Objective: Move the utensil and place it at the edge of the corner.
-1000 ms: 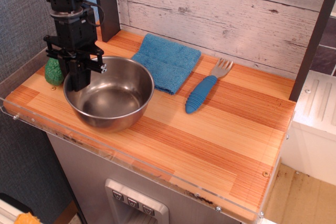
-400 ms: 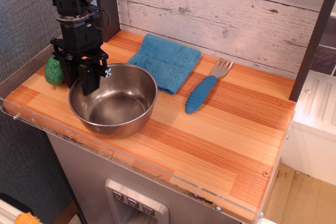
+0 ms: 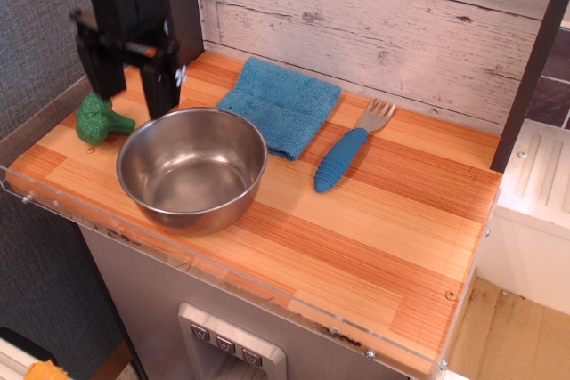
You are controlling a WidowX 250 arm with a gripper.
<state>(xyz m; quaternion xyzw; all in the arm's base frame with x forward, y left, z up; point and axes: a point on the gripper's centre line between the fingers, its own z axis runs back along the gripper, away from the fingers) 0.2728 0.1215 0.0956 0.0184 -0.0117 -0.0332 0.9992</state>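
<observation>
Bowl, the big shiny metal one, is the thing to move, and in the only view we have it sits flat on the wood counter, close to the front edge at the near left corner. Nothing is touching it. The black gripper hangs in the air above and behind the bowl, and its two fingers are wide apart with nothing between them. So my guess is that the job is almost over: the bowl looks set down near the corner and let go. What may be left is for the arm to pull away, and maybe a small nudge if the bowl should sit closer to the very corner. A little green broccoli toy lies just beside the bowl, at the left edge. A blue cloth lies behind the bowl, near its back rim, and a fork with a bumpy blue handle lies to the right, apart from the bowl. The counter has orange and tan stripes and a clear plastic strip along its rim. Behind it is a wall of pale worn boards. A dark post stands at the right, and a white cabinet sits lower beside the counter.
</observation>
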